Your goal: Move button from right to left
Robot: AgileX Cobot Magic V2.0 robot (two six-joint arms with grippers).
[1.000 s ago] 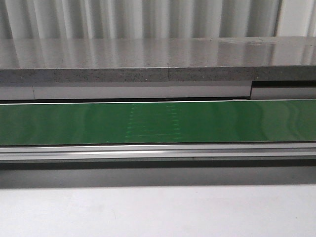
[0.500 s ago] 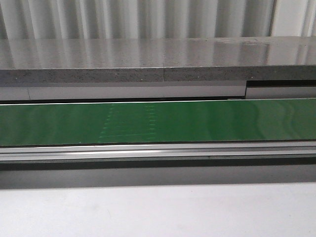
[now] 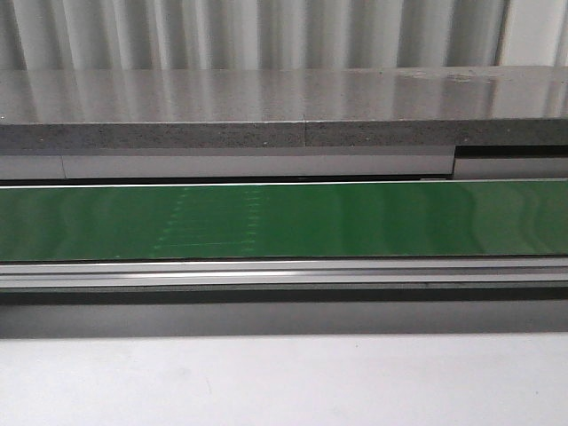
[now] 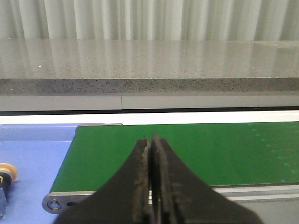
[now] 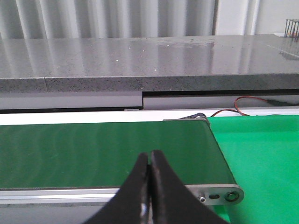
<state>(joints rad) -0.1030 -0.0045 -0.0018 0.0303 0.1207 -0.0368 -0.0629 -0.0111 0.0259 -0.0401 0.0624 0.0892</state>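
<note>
We have the green conveyor belt (image 3: pixel 355 220) filling the middle of the front view, the grey stone ledge (image 3: pixel 266 115) running behind it, and a pale tabletop (image 3: pixel 284 382) in the foreground. The faint dotted seam (image 3: pixel 213 220) on the belt sits left of centre, and it has slid leftward over the last second, so the belt is running right to left (exactly the direction the task wants). Neither arm shows in the front view.

Down at the wrists: the left gripper (image 4: pixel 150 140) hangs over the belt's left end with its jaws pressed together on nothing, and the right gripper (image 5: pixel 149 156) does the same over the right end, beside a bright green mat (image 5: pixel 261 154).

The button (image 4: pixel 5 179) is probably that yellow-capped piece at the edge of the left wrist view, on the blue mat (image 4: pixel 32 158); it is mostly cropped, so we judge it already on the left side.
</note>
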